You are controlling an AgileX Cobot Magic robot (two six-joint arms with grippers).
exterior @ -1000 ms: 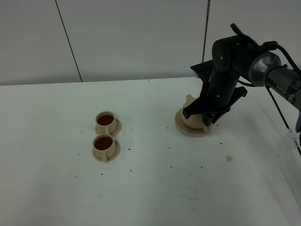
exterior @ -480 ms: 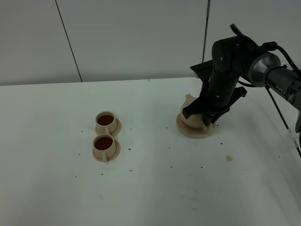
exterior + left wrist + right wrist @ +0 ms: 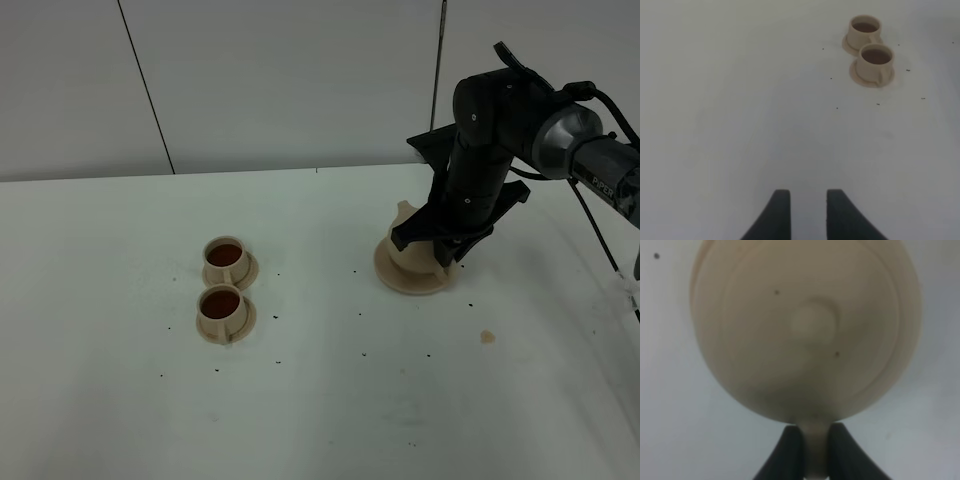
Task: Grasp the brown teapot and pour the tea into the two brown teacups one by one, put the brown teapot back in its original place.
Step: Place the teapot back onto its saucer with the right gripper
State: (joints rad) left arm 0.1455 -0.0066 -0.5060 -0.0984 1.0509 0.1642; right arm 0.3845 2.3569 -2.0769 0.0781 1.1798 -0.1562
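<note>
The brown teapot (image 3: 403, 243) stands on its flat round saucer (image 3: 398, 279) at the right of the white table, spout toward the back left. My right gripper (image 3: 446, 256) hangs over it and is shut on the teapot's loop handle; in the right wrist view the fingers (image 3: 790, 450) flank the handle below the lid of the teapot (image 3: 810, 325). The two brown teacups (image 3: 226, 256) (image 3: 221, 305) stand on their small saucers left of centre, both holding dark tea. They also show in the left wrist view (image 3: 865, 29) (image 3: 875, 59). My left gripper (image 3: 808, 212) is open, empty and far from them.
Small dark specks (image 3: 363, 353) lie scattered over the white table between the cups and the teapot. A small tan bit (image 3: 487, 337) lies in front of the teapot at the right. A cable (image 3: 600, 235) hangs from the right arm.
The right arm has shifted very slightly up and right over the teapot. The teapot, saucer and cups have not moved.
</note>
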